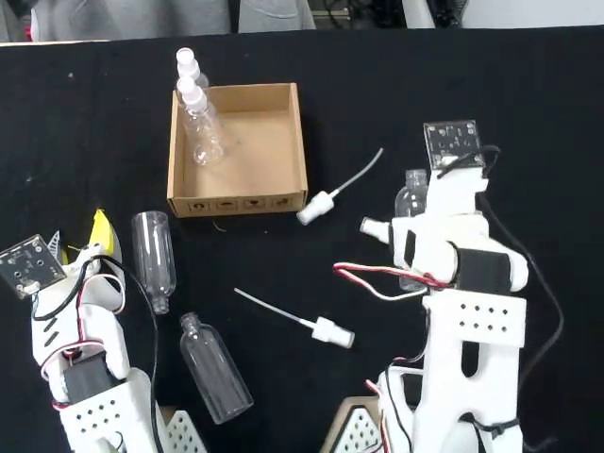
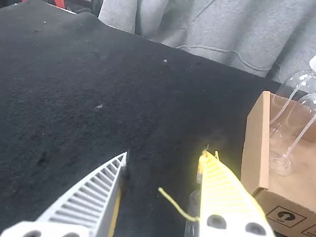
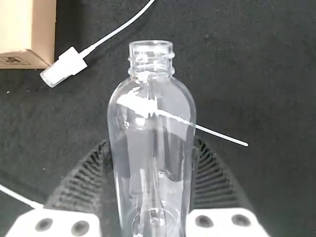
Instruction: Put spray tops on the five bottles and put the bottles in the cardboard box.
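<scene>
1. High view: the cardboard box (image 1: 283,142) is set on the black table (image 1: 453,85), toward the far side and nearer the left arm.
2. One capped bottle (image 1: 209,142) is leaned inside the box along its left wall, with a spray top fitted. A second capped bottle (image 1: 187,61) is placed behind it, and its top is raised over the far-left corner of the box.
3. One uncapped bottle (image 1: 154,250) is laid on the table just in front of the box's near-left corner, with its neck turned to the near edge. A second uncapped bottle (image 1: 215,377) is laid closer to the near edge, with its neck turned to the far side.
4. One loose spray top (image 1: 316,208) is laid just beside the box's near-right corner, and its dip tube (image 1: 363,168) is pointed away to the far right. A second loose spray top (image 1: 332,331) is laid between the two arms, apart from every bottle.
5. The right gripper (image 3: 151,143) is clamped on the body of the held bottle (image 3: 150,98), one finger on each side. The neck of this bottle is open and is pointed away from the gripper. It is held to the right of the box, well apart from it.
6. The left gripper (image 2: 164,157) is spread, and nothing is held between its white finger (image 2: 98,197) and its yellow finger (image 2: 222,197). It is positioned over the table to the near left of the box, beside the first uncapped bottle.
</scene>
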`<state>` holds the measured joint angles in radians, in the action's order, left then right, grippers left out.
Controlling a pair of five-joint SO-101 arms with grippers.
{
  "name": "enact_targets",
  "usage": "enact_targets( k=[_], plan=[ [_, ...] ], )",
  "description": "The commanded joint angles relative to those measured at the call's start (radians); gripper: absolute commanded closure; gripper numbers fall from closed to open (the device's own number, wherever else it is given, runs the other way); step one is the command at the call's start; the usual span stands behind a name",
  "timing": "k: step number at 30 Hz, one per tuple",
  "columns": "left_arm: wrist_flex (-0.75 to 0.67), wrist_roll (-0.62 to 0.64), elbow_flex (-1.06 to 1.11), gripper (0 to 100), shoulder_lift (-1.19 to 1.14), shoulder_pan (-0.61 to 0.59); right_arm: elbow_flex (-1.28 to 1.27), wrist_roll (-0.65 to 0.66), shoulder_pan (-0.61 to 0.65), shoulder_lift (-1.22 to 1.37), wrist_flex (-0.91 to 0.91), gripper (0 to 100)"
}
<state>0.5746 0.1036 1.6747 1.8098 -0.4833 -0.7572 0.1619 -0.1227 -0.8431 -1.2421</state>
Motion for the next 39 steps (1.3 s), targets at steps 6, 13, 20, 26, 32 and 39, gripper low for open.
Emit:
enact_targets(
  k=[6,13,20,26,32,39],
  plan=[
    [0.018,-0.015,0.025,78,0.011,0.093,-0.018,-0.061,-0.048,-0.041,0.087,94.3],
    [0.164,-0.081,-0.074,78,0.012,0.248,-0.018,-0.095,-0.097,-0.041,0.103,94.3],
    [0.333,-0.114,-0.219,78,0.006,0.443,-0.076,-0.095,-0.17,-0.041,0.163,94.3],
    [0.423,-0.176,-0.285,78,0.003,0.633,-0.082,-0.097,-0.226,-0.041,0.169,94.3],
    [0.431,-0.187,-0.298,78,-0.009,0.739,-0.088,-0.132,-0.244,-0.041,0.169,94.3],
    [0.431,-0.189,-0.429,78,-0.215,0.875,-0.105,-0.132,-0.276,-0.041,0.186,94.3]
  ],
)
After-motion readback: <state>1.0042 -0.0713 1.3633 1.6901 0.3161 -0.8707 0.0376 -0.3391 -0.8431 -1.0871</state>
